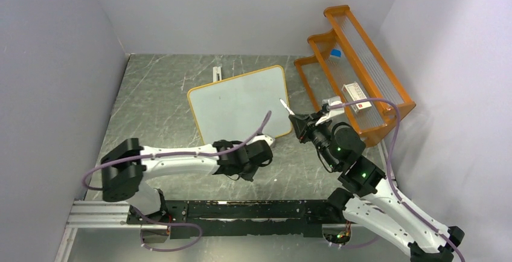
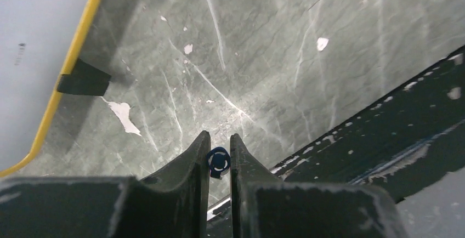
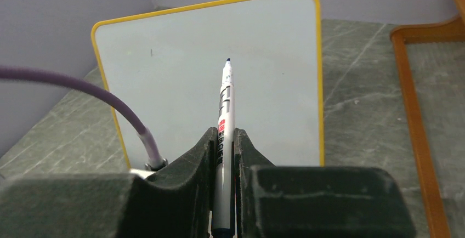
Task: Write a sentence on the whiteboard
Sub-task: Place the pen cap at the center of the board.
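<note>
On the grey marbled table (image 1: 157, 93), about midway between its left and right edges and nearer the far edge than the near one: the whiteboard (image 1: 238, 102), standing up, turned askew, with a thin yellow-orange frame and one tiny dark speck on the white. Along the table's right edge, just beside the board's far right corner: an orange wooden rack (image 1: 368, 63) with stepped shelves, carrying a small white box (image 1: 356, 98). By the board's near edge, close to its near right corner: the left gripper (image 2: 219, 139), low over bare table, jaws nearly together and pinching a small dark blue cap (image 2: 218, 161), with a black clip foot (image 2: 85, 79) of the board off to one side. At the board's right edge, between board and rack: the right gripper (image 3: 223, 134), jaws pressed onto the barrel of a white marker (image 3: 226, 92), uncapped, dark tip reaching out toward the white surface. Tip touching the board or just short of it: impossible to tell.
</note>
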